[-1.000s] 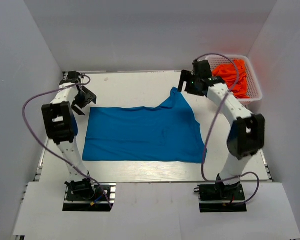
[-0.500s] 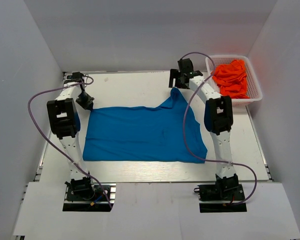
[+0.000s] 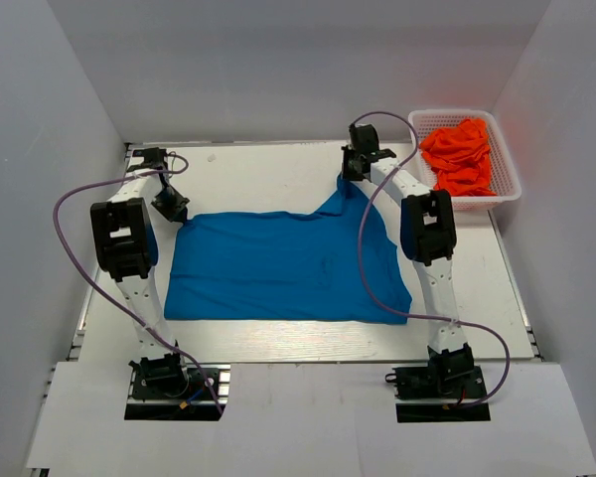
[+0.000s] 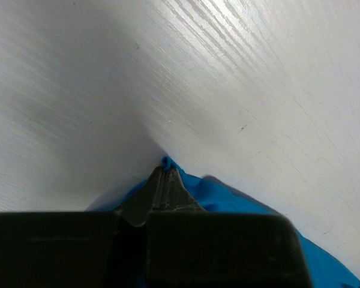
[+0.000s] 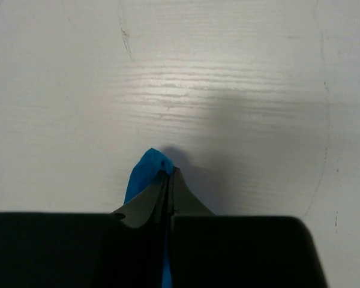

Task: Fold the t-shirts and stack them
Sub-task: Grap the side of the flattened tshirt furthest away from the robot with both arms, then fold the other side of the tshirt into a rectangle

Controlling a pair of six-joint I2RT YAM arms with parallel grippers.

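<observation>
The blue shirt (image 3: 278, 268) lies spread flat on the table (image 3: 278, 343), its near hem toward the arm bases, with no fold made yet. At its far left corner the left gripper (image 3: 176, 211) is clamped on a pinch of blue cloth. At the far right corner, which juts toward the back, the right gripper (image 3: 351, 175) is likewise clamped on the fabric. The first fold looks about to begin. Farther right, the orange shirts (image 3: 459, 154) sit heaped in the basket (image 3: 507, 189), unfolded, and nothing is stacked
</observation>
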